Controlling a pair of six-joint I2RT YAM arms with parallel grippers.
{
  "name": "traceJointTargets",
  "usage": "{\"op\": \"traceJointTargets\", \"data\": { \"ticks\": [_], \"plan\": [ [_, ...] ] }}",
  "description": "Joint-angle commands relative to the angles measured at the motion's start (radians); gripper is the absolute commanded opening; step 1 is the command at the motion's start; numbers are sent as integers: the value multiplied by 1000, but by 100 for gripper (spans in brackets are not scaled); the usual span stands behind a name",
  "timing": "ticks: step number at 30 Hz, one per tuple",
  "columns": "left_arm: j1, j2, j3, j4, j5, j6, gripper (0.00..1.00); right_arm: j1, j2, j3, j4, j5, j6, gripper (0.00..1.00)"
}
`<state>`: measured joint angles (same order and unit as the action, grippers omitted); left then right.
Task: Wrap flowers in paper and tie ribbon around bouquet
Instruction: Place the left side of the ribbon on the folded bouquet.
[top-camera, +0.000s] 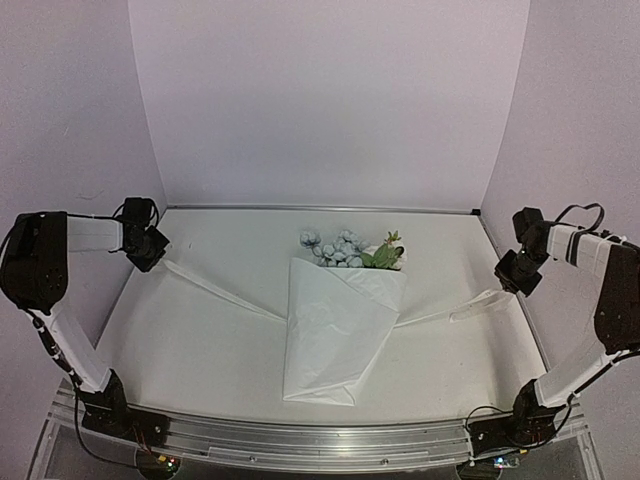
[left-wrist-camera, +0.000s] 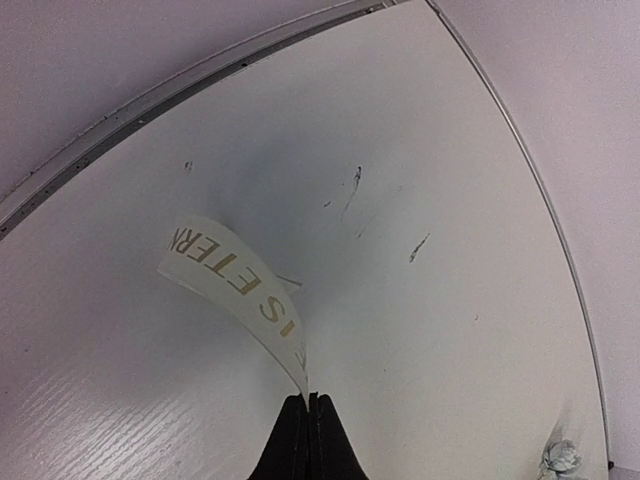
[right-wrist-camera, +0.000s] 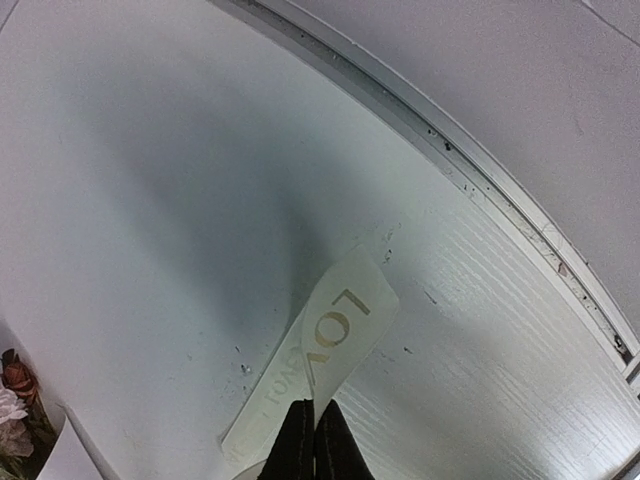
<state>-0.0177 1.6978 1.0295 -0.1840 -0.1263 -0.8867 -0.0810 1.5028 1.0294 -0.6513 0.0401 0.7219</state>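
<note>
cream ribbon runs across the white table from one gripper to the other. it meets the bouquet at the middle and goes out of sight there at the paper edge. the bouquet lies in the centre of the table, between the two arms and well apart from both. its narrow end points toward the arm bases and the flowers are at the far end.

the left gripper is fully closed on the left end of the ribbon, and the right gripper is fully closed on the right end. both arms are bent at the elbow and reach out to the side edges of the table, with the grippers low and pointing inward.

the left wrist view shows the ribbon curling up from the pressed fingers, with printed letters on it, and one bloom in the lower right corner. the right wrist view shows the ribbon end sticking out beyond the tips, close over the table. from above these letters cannot be read.
</note>
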Motion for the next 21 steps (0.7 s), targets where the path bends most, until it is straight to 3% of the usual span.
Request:
{"op": "traceJointTargets", "data": {
  "ticks": [1,9,16,21],
  "plan": [
    [0,19,52,29,58,5,0,-26,-21,13,-25,3,-10,0],
    [-2,51,27,103,159,-10,0,-66,-15,39,-41,10,-13,0],
    [-1,33,23,74,90,8,0,-84,-29,65,-63,-34,-12,0],
    [-11,-53,-16,164,129,68,0,-62,-121,-23,-48,-101,-6,0]
  ]
}}
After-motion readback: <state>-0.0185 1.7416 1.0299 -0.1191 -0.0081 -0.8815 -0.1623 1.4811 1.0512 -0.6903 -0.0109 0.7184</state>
